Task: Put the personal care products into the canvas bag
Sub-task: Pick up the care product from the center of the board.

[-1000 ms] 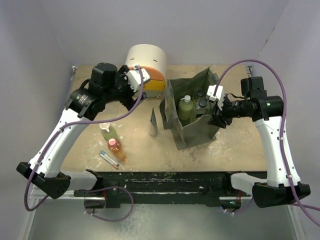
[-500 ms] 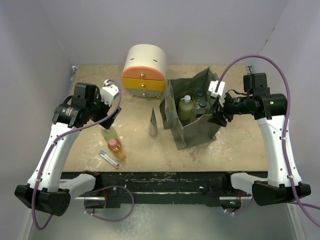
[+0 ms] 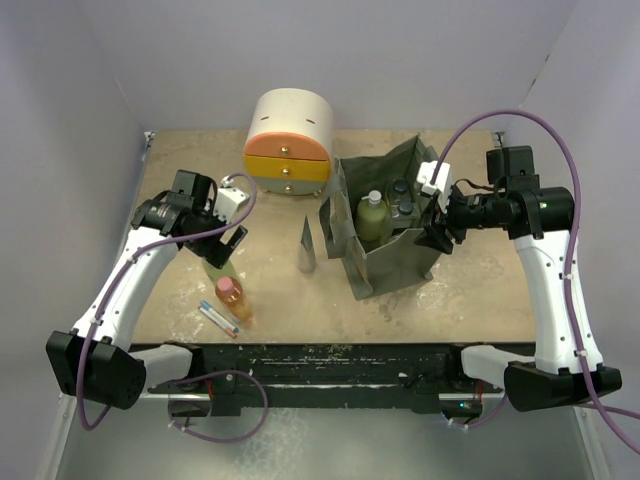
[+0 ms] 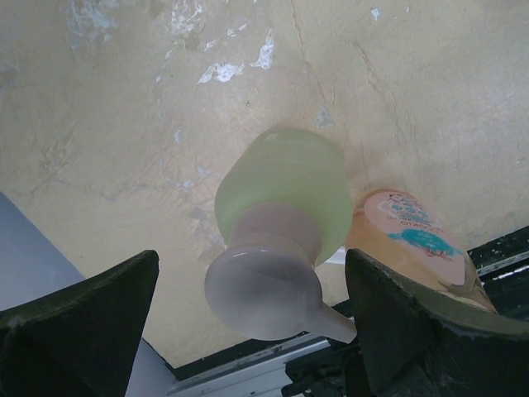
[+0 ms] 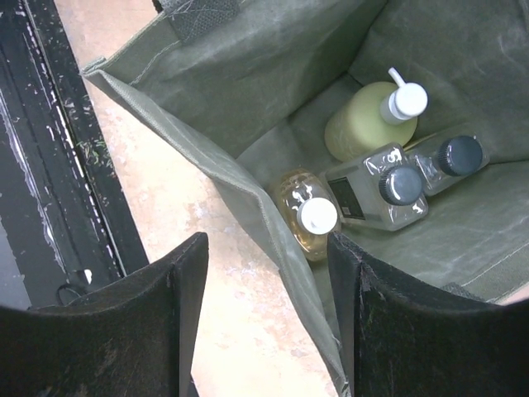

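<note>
on the left side of the counter [image 3: 275, 290], the left claw [image 4: 250, 273] hangs low over the pale green pump bottle [image 4: 285, 194], its two dark fingers [image 4: 83, 331] spread wide on either side of the white pump and not touching it. the orange bottle [image 4: 413, 240] lies just beside the green one, on the side nearer the counter's front edge, and a thin blue-and-red stick [image 3: 218, 318] lies a little past that, close to the edge. near the middle of the counter the slim grey bottle [image 3: 306, 250] stands upright, just left of the canvas bag [image 3: 395, 265], with the round drawer unit [image 3: 290, 135] behind it at the far edge. the bag stands open-mouthed on the right half of the counter. the right claw [image 5: 266, 256] sits at its right rim with its fingers apart; the wrist view shows the bag's olive wall running through the gap between them, one finger outside the bag and the other over its inside, and i cannot tell whether the cloth touches either finger. inside the bag, on its floor, are a yellow-green bottle with a white top [image 5: 364, 120], two clear square bottles with black caps [image 5: 376, 194] side by side, and a small amber-tinted bottle with a white cap [image 5: 306, 211] tucked against the near wall.
</note>
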`<action>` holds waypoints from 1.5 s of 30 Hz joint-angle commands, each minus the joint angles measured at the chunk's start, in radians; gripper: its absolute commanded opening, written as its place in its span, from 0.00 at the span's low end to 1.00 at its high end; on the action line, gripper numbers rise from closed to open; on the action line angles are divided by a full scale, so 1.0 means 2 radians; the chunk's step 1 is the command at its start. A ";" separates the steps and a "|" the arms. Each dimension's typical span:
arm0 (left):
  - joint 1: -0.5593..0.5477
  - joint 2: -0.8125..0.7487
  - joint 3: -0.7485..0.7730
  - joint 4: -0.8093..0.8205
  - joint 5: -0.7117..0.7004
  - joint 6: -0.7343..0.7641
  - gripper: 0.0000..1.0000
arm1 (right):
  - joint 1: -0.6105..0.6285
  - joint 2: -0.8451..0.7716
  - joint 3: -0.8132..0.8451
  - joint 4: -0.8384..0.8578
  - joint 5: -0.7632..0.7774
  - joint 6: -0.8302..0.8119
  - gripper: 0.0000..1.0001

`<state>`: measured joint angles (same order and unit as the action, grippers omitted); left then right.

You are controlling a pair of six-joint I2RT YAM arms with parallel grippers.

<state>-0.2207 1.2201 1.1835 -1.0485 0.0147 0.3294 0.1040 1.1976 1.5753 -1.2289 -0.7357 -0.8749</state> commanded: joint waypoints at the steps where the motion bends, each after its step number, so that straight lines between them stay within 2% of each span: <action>1: 0.004 -0.006 -0.003 -0.005 -0.035 0.017 0.96 | 0.001 -0.001 0.003 0.002 -0.022 0.001 0.62; 5: 0.004 -0.011 -0.003 -0.016 -0.056 0.025 0.96 | 0.001 0.001 -0.005 0.010 -0.026 0.001 0.62; 13: 0.005 -0.022 -0.013 -0.038 -0.053 0.030 0.96 | 0.001 0.006 -0.017 0.014 -0.031 -0.005 0.63; 21: 0.010 -0.014 0.000 -0.041 0.040 0.007 0.92 | 0.001 0.006 -0.025 0.018 -0.034 -0.007 0.64; 28: 0.013 0.003 0.018 -0.022 0.044 -0.002 0.89 | 0.001 0.006 -0.030 0.019 -0.036 -0.009 0.64; 45: 0.020 0.013 0.017 -0.029 0.019 0.000 0.63 | 0.001 0.003 -0.040 0.024 -0.041 -0.009 0.66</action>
<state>-0.1917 1.2606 1.1969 -1.1160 0.0582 0.3328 0.1043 1.2118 1.5002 -1.1934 -0.7784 -0.8837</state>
